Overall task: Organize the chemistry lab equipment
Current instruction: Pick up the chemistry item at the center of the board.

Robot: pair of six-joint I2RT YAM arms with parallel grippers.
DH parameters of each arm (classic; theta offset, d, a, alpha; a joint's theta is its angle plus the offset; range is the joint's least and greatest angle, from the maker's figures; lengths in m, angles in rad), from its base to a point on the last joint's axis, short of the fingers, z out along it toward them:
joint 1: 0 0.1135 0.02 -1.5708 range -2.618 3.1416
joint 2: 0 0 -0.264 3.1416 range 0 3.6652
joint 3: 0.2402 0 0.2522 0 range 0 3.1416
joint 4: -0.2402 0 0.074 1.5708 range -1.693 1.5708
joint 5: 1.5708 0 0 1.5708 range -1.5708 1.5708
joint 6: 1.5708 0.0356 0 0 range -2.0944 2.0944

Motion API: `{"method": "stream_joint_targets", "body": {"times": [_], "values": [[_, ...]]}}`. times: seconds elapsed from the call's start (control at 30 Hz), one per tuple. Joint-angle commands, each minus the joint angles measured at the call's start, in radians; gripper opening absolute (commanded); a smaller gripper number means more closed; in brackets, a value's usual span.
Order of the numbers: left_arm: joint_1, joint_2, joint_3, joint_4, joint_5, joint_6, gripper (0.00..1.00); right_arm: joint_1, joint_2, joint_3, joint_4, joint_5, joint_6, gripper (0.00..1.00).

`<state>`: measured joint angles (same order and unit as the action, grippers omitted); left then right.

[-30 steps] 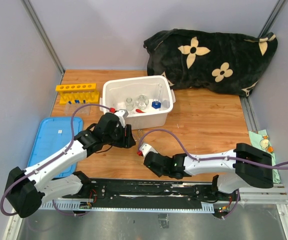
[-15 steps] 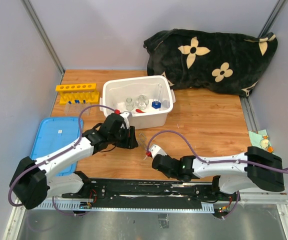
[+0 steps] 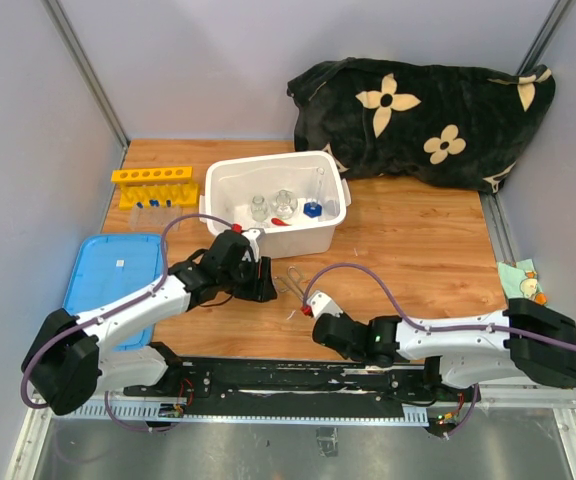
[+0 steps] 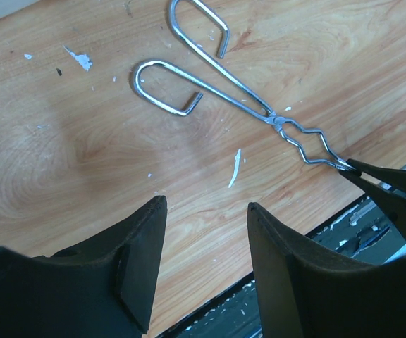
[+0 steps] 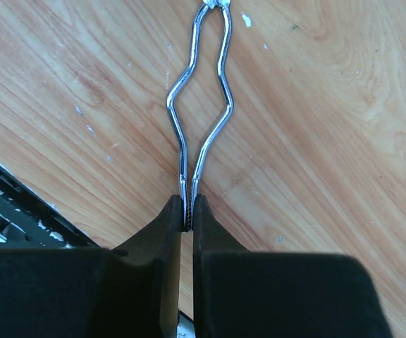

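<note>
Metal tweezers (image 3: 293,285) lie flat on the wooden table in front of the white bin; their looped handles point toward the bin. My right gripper (image 5: 190,204) is shut on the two thin tips of the tweezers (image 5: 203,91), low over the table near its front edge. My left gripper (image 4: 206,204) hovers open just left of the tweezers (image 4: 259,109), with nothing between its fingers. Small glass beakers (image 3: 259,207), a flask (image 3: 285,203), a blue-based glass piece (image 3: 312,209) and a thin red tool (image 3: 281,221) sit inside the bin. The yellow tube rack (image 3: 153,177) stands at the back left, with blue-capped tubes (image 3: 153,203) in front of it.
The white plastic bin (image 3: 318,235) stands mid-table behind both grippers. Its blue lid (image 3: 108,280) lies flat at the left edge. A black flower-patterned blanket (image 3: 428,120) fills the back right corner. The black rail with the arm bases runs along the front edge.
My right gripper has slid a little to the right and shut on the tweezers' tips. The left arm has shifted slightly toward the tweezers and stayed open.
</note>
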<state>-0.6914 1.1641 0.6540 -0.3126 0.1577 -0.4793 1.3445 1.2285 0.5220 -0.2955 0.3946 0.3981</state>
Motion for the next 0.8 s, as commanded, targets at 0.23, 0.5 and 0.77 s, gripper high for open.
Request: {"method": "stream_joint_targets", "body": {"times": [0.23, 0.5, 0.77], "values": [[-0.010, 0.060, -0.020, 0.090, 0.039, -0.008, 0.54, 0.187, -0.059, 0.115, -0.188, 0.113, 0.066, 0.01], [-0.014, 0.113, -0.010, 0.125, 0.073, 0.003, 0.54, 0.255, -0.129, 0.185, -0.374, 0.211, 0.126, 0.01], [-0.018, 0.093, -0.026, 0.142, 0.125, 0.024, 0.54, 0.257, -0.141, 0.189, -0.398, 0.230, 0.116, 0.01]]}}
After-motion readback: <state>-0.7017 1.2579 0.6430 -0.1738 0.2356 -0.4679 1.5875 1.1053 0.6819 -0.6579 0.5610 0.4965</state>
